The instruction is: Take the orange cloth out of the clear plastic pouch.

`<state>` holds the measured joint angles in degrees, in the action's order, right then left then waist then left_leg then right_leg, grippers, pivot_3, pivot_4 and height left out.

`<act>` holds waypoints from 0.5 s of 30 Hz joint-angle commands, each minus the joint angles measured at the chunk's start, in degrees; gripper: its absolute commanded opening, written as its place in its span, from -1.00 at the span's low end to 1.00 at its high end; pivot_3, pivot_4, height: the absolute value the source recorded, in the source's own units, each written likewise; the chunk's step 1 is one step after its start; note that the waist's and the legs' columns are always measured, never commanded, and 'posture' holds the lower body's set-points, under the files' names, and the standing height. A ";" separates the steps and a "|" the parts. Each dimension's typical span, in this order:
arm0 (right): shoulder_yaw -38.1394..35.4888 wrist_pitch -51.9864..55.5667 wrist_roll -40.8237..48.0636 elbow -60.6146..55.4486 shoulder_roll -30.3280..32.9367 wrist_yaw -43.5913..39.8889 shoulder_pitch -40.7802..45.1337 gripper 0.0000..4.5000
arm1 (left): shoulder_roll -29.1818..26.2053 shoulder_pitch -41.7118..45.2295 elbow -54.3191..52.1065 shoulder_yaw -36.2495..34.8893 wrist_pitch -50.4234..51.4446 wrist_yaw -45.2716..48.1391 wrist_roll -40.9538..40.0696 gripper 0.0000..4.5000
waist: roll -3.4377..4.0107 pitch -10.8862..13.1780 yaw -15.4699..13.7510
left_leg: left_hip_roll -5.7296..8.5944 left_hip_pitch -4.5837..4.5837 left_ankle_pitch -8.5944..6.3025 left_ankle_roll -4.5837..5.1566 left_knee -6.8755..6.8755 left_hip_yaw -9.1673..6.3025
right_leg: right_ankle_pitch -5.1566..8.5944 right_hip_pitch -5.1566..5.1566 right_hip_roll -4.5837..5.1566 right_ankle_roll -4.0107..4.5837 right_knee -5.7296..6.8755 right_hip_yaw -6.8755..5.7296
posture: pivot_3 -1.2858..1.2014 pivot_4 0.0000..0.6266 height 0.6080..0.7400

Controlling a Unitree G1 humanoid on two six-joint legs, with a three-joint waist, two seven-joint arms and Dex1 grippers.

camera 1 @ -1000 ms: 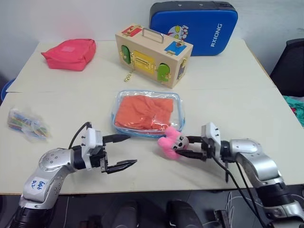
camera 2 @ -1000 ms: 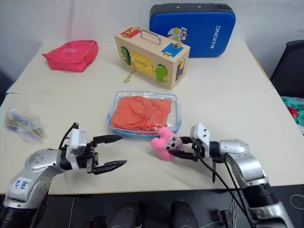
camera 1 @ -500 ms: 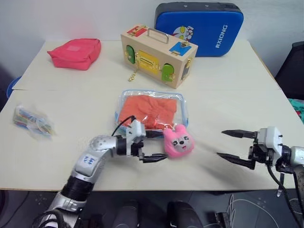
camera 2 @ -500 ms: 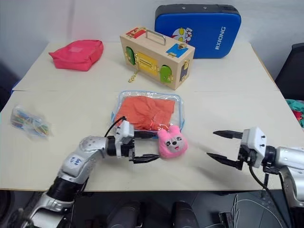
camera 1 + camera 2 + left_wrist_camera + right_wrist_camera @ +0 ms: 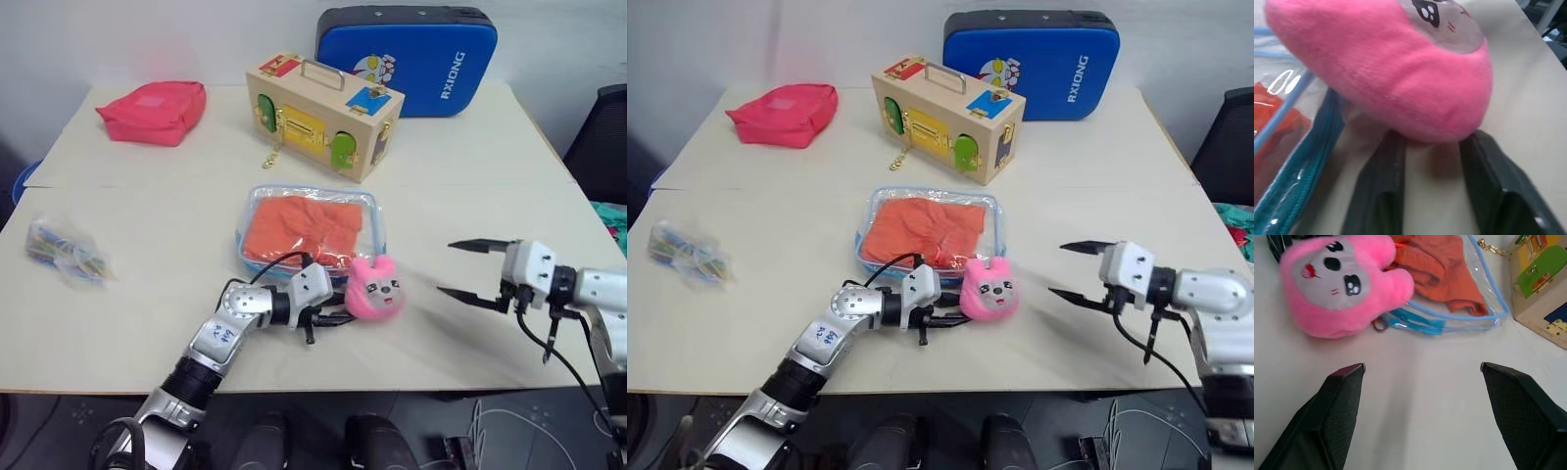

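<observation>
In the head view we count one clear plastic pouch (image 5: 309,227) holding one orange cloth (image 5: 299,227). One pink plush (image 5: 375,289) lies beside the pouch.

Left wrist view: our left gripper (image 5: 1435,161) has its fingers narrowly apart against the plush.

Right wrist view: our right gripper (image 5: 1422,368) is wide open, empty, apart from the pouch.

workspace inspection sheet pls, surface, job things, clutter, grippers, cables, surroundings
surface: pale beige table, two tops butted together, seam visible.
job's things: bright orange wrinkled cloth lies inside the flat clear plastic pouch with light blue trim; pink plush bunny charm rests at the pouch's near edge.
clutter: red-pink padded fabric bag, wooden latch box with metal handle, blue padded case, small clear bag of colourful sticks.
grippers: left gripper low on the table, fingers narrowed beside the charm; right gripper open, apart from everything.
cables: black cable loops at each wrist.
surroundings: black chair beside the table.
</observation>
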<state>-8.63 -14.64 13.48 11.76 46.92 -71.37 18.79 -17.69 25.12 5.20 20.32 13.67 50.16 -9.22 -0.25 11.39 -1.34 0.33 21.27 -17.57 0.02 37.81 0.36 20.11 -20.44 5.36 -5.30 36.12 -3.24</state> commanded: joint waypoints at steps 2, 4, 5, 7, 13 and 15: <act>0.86 -2.58 1.07 2.73 -0.37 -0.61 1.20 0.76 | -0.52 -1.51 -2.04 -1.91 -1.04 0.74 -1.17 -0.93 | 0.00 0.00 -0.22 | 0.00 0.05 0.00 0.00 0.03 -0.07 | 0.00 0.02 0.02 0.00 -0.05 -0.10 | 0.03 -0.52 1.00; 0.66 -3.40 1.80 3.10 -0.05 -1.16 0.30 0.76 | -1.57 -2.68 -4.28 -3.16 -0.48 3.61 -4.09 -0.98 | 0.00 0.00 -0.06 | 0.01 0.08 -0.01 0.01 0.05 -0.06 | 0.00 0.02 0.03 0.00 -0.06 -0.10 | 0.03 -0.52 1.00; -0.32 -3.76 2.95 3.01 0.20 -1.69 -0.92 0.76 | -3.04 -3.56 -6.02 -3.69 0.16 5.96 -5.74 -0.98 | 0.00 0.00 -0.01 | 0.00 0.09 -0.01 0.01 0.05 -0.06 | 0.00 0.02 0.03 0.00 -0.06 -0.11 | 0.03 -0.52 1.00; -1.73 -3.80 4.44 2.54 0.60 -1.95 -2.75 0.76 | -5.09 -4.75 -8.14 -4.53 0.56 8.30 -7.25 -0.98 | 0.00 0.00 0.02 | -0.01 0.09 -0.01 0.01 0.03 -0.08 | 0.00 0.00 0.02 0.00 -0.04 -0.12 | 0.03 -0.52 1.00; -10.10 2.40 13.80 -4.63 1.96 -1.73 -11.94 0.84 | -8.50 -7.30 -14.93 -9.93 14.96 7.05 -15.72 -0.46 | 0.03 0.01 -0.09 | 0.00 0.06 -0.02 0.04 0.06 -0.12 | 0.00 0.09 0.08 0.00 -0.04 -0.12 | 0.03 -0.52 1.00; -12.46 3.16 15.19 -8.50 1.46 -0.43 -14.67 1.00 | -7.02 -6.82 -15.50 -10.90 18.28 4.94 -17.41 -0.18 | 0.03 0.01 -0.09 | 0.00 0.06 -0.02 0.04 0.06 -0.15 | 0.00 0.11 0.07 0.00 -0.05 -0.12 | 0.03 -0.52 1.00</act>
<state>-18.02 -12.22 25.87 7.55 47.47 -72.91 5.06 -25.78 17.86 -7.79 10.42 29.45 56.49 -23.88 -0.22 11.40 -1.43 0.33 21.32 -17.60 0.06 37.87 0.19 20.11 -20.32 5.43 -5.30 36.07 -3.36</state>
